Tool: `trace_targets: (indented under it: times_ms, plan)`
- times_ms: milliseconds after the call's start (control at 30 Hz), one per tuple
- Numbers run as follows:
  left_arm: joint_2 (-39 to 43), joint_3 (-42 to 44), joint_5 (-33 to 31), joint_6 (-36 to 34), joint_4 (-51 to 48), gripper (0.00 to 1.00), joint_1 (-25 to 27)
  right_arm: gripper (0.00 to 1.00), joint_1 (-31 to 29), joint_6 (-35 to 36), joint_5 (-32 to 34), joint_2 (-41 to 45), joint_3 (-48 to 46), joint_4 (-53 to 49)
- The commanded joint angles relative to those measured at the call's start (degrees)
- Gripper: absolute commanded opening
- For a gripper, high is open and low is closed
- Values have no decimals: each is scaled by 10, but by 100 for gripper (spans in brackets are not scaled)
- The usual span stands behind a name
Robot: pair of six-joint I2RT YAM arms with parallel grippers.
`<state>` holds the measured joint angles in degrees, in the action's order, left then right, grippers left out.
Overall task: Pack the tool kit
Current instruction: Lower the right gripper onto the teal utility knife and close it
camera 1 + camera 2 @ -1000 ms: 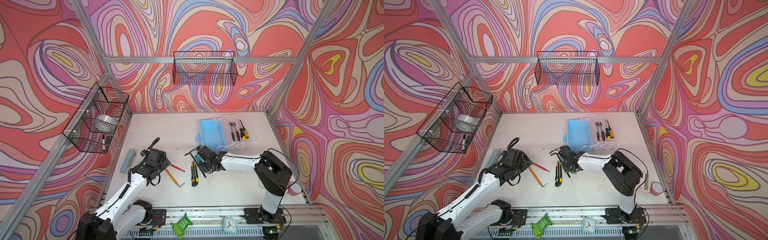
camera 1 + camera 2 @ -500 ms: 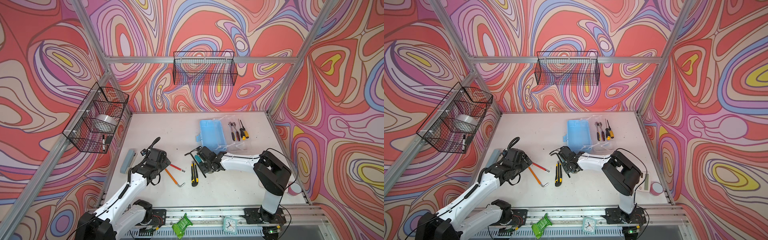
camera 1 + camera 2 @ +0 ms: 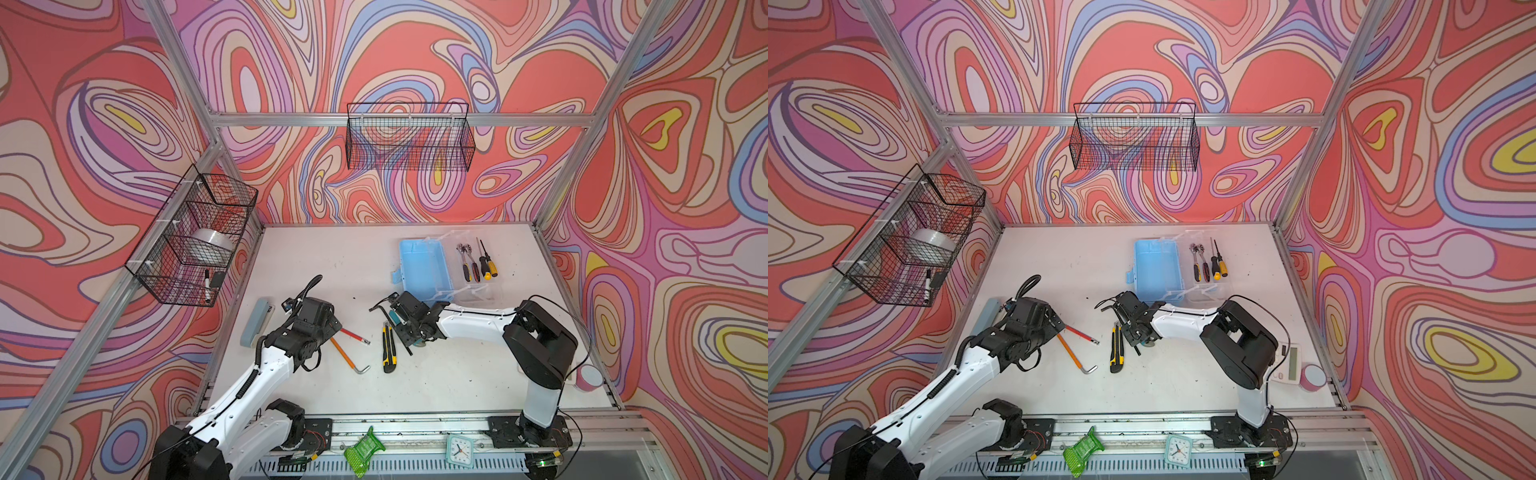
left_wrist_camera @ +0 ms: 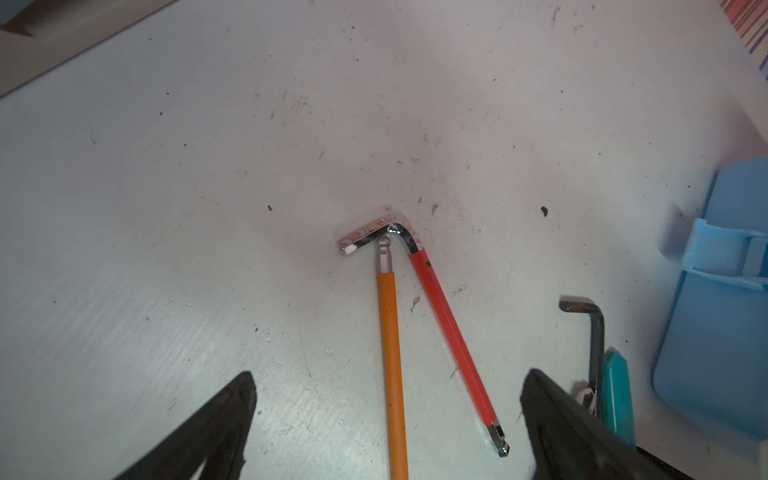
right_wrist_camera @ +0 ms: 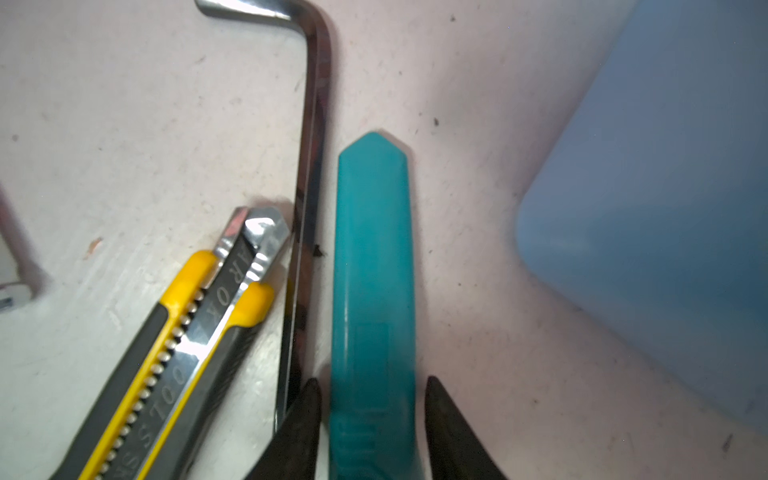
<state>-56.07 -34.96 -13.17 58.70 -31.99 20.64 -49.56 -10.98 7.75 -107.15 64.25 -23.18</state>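
Left gripper (image 4: 386,376): spread wide and holding nothing, low over the white tabletop (image 3: 332,257).
Hex keys under it: an orange-sleeved hex key (image 4: 387,299) and a red-sleeved one (image 4: 451,336) lie between the open jaws. Their long axes run away from the wrist and meet at the far end.
Yellow-and-black utility knife (image 5: 187,340): flat on the table near the middle. Its nose touches the black steel hex key (image 5: 309,166).
Teal plastic utility knife (image 5: 374,249): flat on the table just beside the black key and parallel to it. Its long axis runs straight out from the right wrist.
Right gripper (image 5: 372,380): its jaws stand on either side of the teal knife's width, close to both flanks. They are not pinching it yet.
Light blue rectangular plastic box (image 3: 424,266): open, close to this gripper on the far side. Its clear plastic tray (image 3: 482,296) further right carries screwdrivers and ratchets.
Deciding relation: the right arm is nearer the box, and its jaws sit square across the knife. A grip, a lift and a short carry towards the back probably follow.
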Motion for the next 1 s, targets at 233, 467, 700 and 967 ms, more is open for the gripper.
trace_targets:
  times_ms: [233, 467, 700, 967]
  plan:
    - [7, -24, -17, 4, -31, 100, 8, 29, -1, 11, 12, -27, -7, -56]
    - [-1, -36, -34, 3, -40, 100, 31, 22, -1, -7, 11, 1, -2, -38]
    - [-4, -38, -37, 2, -40, 100, 36, 18, 1, -26, 17, 25, -7, -20]
    - [1, -39, -44, -1, -47, 100, 43, 16, 7, -39, 13, 49, -7, -18]
